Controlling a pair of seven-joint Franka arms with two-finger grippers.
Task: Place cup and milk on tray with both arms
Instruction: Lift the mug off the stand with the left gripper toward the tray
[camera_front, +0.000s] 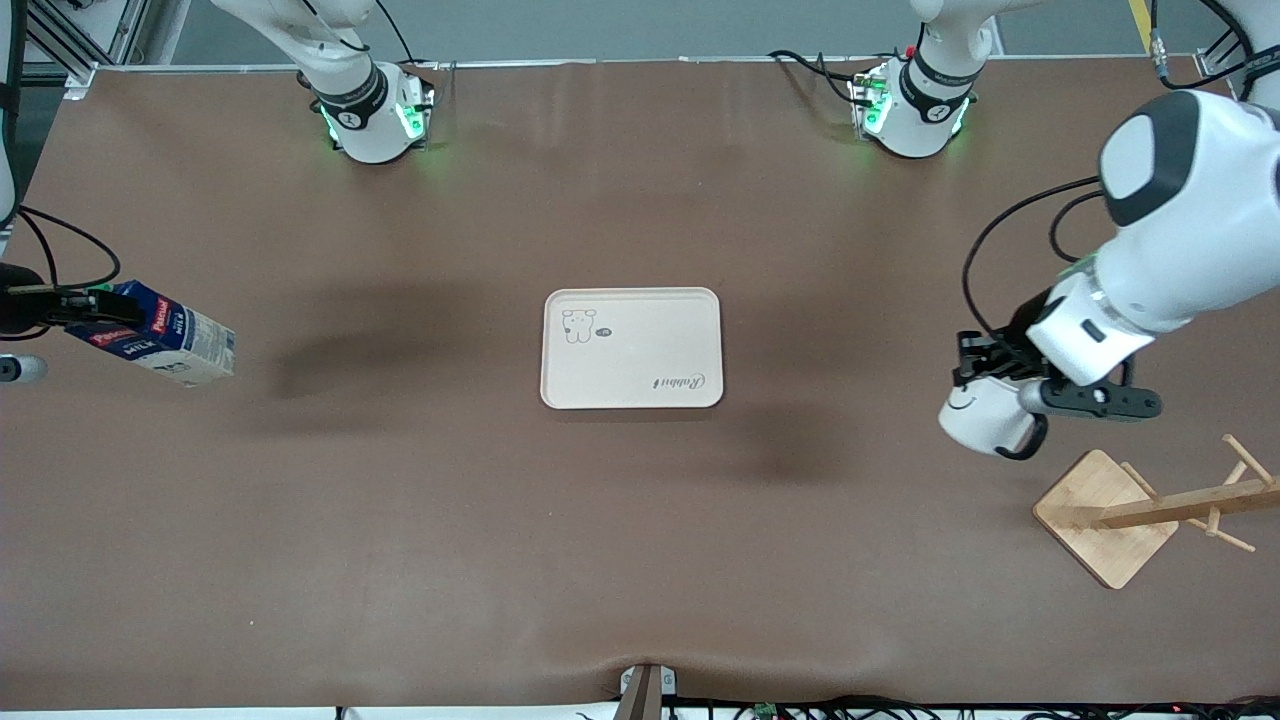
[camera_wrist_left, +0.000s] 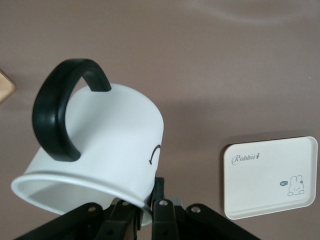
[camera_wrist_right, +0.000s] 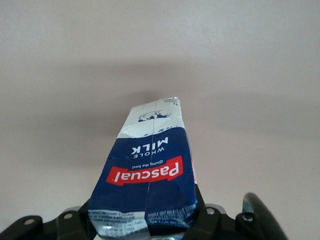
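The cream tray (camera_front: 632, 348) lies empty at the middle of the table. My right gripper (camera_front: 82, 306) is shut on the top end of the milk carton (camera_front: 165, 345) and holds it tilted in the air over the right arm's end of the table. In the right wrist view the carton (camera_wrist_right: 150, 170) sticks out from the gripper (camera_wrist_right: 145, 222). My left gripper (camera_front: 985, 378) is shut on the rim of the white cup (camera_front: 985, 420) and holds it tilted over the left arm's end. In the left wrist view the cup (camera_wrist_left: 105, 140) shows its black handle, above the gripper (camera_wrist_left: 150, 212), with the tray (camera_wrist_left: 272, 177) beside it.
A wooden rack with a square base (camera_front: 1105, 515) and pegs stands at the left arm's end, nearer to the front camera than the held cup. Its corner shows in the left wrist view (camera_wrist_left: 5, 86). The brown table (camera_front: 640, 540) lies bare around the tray.
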